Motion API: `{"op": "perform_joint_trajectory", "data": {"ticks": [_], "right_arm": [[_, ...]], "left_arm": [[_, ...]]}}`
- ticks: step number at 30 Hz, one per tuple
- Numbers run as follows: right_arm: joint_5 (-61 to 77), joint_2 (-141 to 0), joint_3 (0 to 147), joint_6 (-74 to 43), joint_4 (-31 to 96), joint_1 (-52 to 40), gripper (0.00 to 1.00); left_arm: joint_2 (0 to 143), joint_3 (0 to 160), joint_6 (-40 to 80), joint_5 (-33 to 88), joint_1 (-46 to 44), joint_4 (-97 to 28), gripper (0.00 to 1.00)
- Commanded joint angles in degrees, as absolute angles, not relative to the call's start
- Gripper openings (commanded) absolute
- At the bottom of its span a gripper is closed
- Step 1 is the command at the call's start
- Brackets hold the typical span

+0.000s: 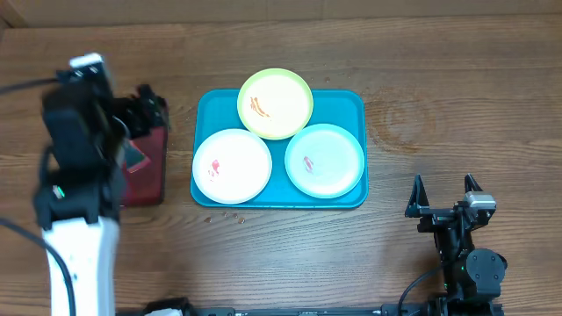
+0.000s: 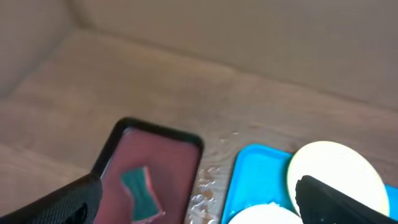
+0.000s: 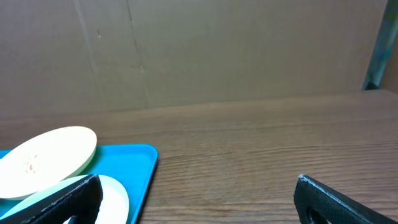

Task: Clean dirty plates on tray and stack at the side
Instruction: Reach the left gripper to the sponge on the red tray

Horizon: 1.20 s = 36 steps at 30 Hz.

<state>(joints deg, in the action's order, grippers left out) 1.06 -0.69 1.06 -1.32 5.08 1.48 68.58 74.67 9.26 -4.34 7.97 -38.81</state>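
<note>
The turquoise tray [image 1: 211, 107] lies mid-table and holds three plates. At its far edge is a yellow-green plate [image 1: 275, 104] with orange smears. A white plate [image 1: 232, 166] with a red smear lies front left, and a pale mint plate [image 1: 324, 160] with a red smear front right. My left gripper [image 1: 145, 118] hovers open over the left side of the table, apart from the plates. In the left wrist view it [image 2: 199, 208] frames the tray [image 2: 255, 174] and the yellow-green plate [image 2: 329, 168]. My right gripper [image 1: 443, 189] stands open and empty, right of the tray [image 3: 134, 162].
A dark red, black-rimmed tray [image 1: 149, 175] lies left of the turquoise one with a teal sponge [image 2: 142, 190] in it. Wet drops [image 2: 208, 186] dot the wood between the two trays. Small crumbs [image 1: 230, 213] lie in front of the turquoise tray. A cardboard wall stands behind the table.
</note>
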Motion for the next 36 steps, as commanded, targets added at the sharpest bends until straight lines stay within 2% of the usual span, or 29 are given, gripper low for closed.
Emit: {"op": "perform_joint_trajectory", "data": {"ticks": [1,5,11,23,27,36], "right_arm": [[0.71,-0.16,0.47,-1.54,4.8,1.67,1.0],[0.71,-0.16,0.47,-1.54,4.8,1.67,1.0],[0.71,-0.16,0.47,-1.54,4.8,1.67,1.0],[0.71,-0.16,0.47,-1.54,4.8,1.67,1.0],[0.71,-0.16,0.47,-1.54,4.8,1.67,1.0],[0.71,-0.16,0.47,-1.54,4.8,1.67,1.0]], "left_arm": [[76.97,81.21,10.46,-3.68,9.5,-43.27,1.0],[83.83,84.79,17.82,-1.74,13.69,-48.12,1.0],[94.24,88.82,18.06,7.16,21.87,-51.27,1.0],[111.7,88.51,18.04,6.68,22.15,-47.97,0.99],[116.55,88.51,18.06,0.08,22.11,-45.63,0.98],[124.57,88.51,17.8,-1.89,22.11,-42.63,0.87]]}}
